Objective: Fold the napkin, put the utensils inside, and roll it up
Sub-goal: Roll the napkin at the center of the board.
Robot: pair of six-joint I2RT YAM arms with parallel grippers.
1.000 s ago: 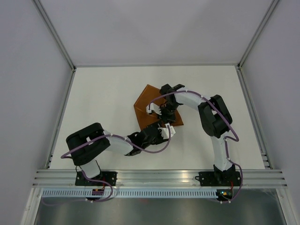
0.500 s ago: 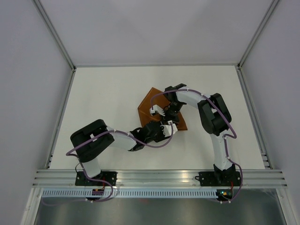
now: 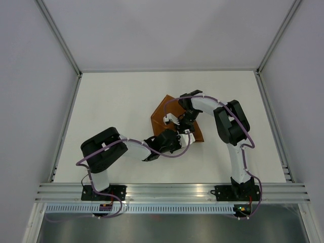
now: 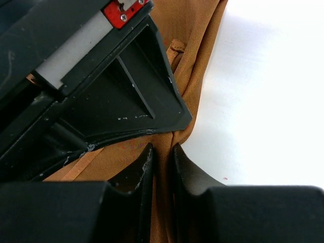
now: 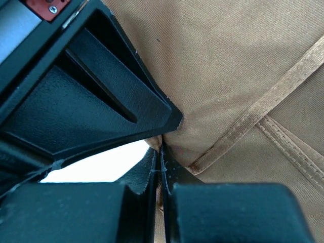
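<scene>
The rust-orange napkin (image 3: 161, 112) lies folded and bunched in the middle of the white table (image 3: 111, 111). My left gripper (image 3: 176, 138) is at the napkin's near edge. In the left wrist view its jaws (image 4: 161, 152) stand almost together with a fold of the napkin (image 4: 195, 50) pinched between them. My right gripper (image 3: 182, 126) reaches over the cloth from the right, a few centimetres beyond the left one. Its jaws (image 5: 161, 152) are pressed shut on a thin fold of the napkin (image 5: 243, 61). The utensils are hidden or out of view.
The table is boxed in by grey walls, with metal rails (image 3: 172, 191) along the near edge. Each wrist view is partly blocked by the other gripper's black body (image 4: 101, 96) (image 5: 76, 96). A hemmed edge (image 5: 263, 106) of the cloth crosses the right wrist view.
My left gripper has slid right to the napkin's near edge and closed on a fold. The right gripper, still shut on the cloth, has drawn it slightly toward the near right.
</scene>
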